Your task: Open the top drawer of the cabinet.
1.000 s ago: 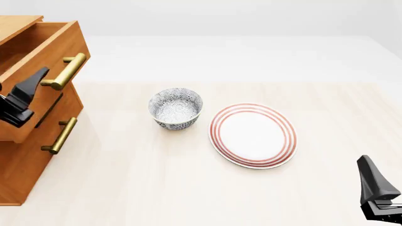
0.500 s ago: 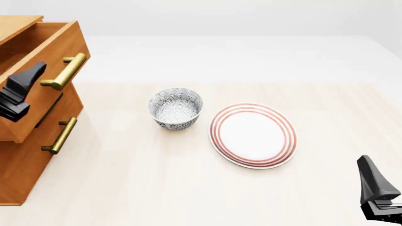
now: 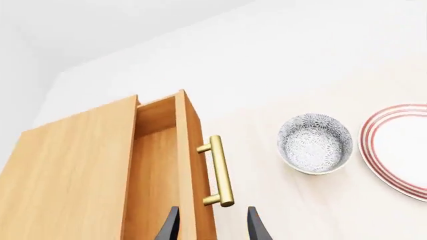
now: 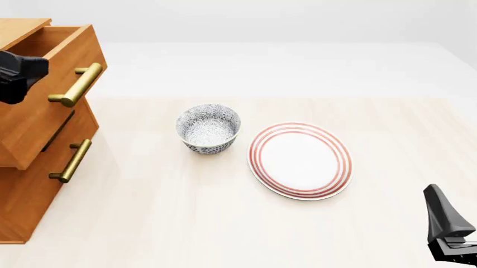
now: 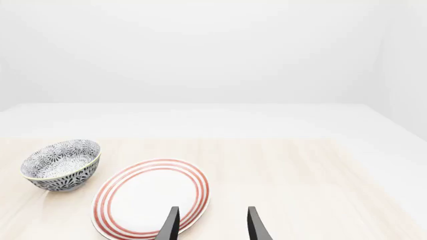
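Observation:
The orange-brown cabinet point(image 4: 30, 195) stands at the table's left edge. Its top drawer point(image 4: 52, 67) is pulled out toward the bowl, with its brass bar handle point(image 4: 75, 85) free. My left gripper point(image 4: 17, 75) hovers above the drawer's near end, touching nothing. In the left wrist view this gripper point(image 3: 212, 230) is open, looking down on the top drawer point(image 3: 157, 165) and its handle point(image 3: 219, 172). My right gripper point(image 4: 447, 231) rests at the front right corner, and in the right wrist view the same gripper point(image 5: 212, 227) is open and empty.
A patterned bowl point(image 4: 209, 128) and a red-ringed white plate point(image 4: 300, 160) sit mid-table. The middle drawer, with its handle point(image 4: 71, 162), sits below the open one, pushed further in. Both dishes show as bowl point(image 5: 61, 165) and plate point(image 5: 152, 197) ahead of the right gripper.
My left gripper has risen from beside the drawer front to above the drawer. The drawer, the dishes and the right arm have not moved.

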Controlling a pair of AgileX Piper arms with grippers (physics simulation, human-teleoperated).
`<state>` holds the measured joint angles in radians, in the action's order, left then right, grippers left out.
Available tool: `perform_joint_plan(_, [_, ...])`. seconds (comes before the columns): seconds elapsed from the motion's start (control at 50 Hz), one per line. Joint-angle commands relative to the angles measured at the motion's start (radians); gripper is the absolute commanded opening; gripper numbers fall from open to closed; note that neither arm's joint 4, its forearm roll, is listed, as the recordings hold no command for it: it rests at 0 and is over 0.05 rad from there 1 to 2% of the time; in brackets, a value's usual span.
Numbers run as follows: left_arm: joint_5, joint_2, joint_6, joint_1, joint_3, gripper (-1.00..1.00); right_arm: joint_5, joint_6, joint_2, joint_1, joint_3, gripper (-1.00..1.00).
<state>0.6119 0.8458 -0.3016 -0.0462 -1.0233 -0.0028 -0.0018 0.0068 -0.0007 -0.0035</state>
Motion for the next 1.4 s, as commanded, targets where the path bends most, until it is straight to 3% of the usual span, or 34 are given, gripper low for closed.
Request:
perform_joint_plan(0.02, [0.054,0.028,0.067,0.016,-0.037,1.0,0.002,0.001,-0.002,0.0,0.0,1.0])
perform_joint_plan(0.12, [0.079,0.059,0.083,0.018,-0.064,1.0,0.002,0.0,-0.002,0.0,0.0,1.0])
perform_joint_plan(0.14, [0.154,0.131,0.09,0.051,-0.136,1.0,0.002,0.0,-0.002,0.0,0.0,1.0])
perform_joint_plan(0.18, [0.167,0.142,0.097,0.044,-0.155,1.0,0.002,0.0,-0.002,0.0,0.0,1.0])
perform_joint_plan(0.9, [0.284,0.285,0.206,0.055,-0.324,1.0,0.002,0.0,-0.002,0.0,0.0,1.0])
perform_joint_plan(1.4, [0.25,0.3,0.252,0.071,-0.318,1.0,0.002,0.0,-0.002,0.0,0.0,1.0])
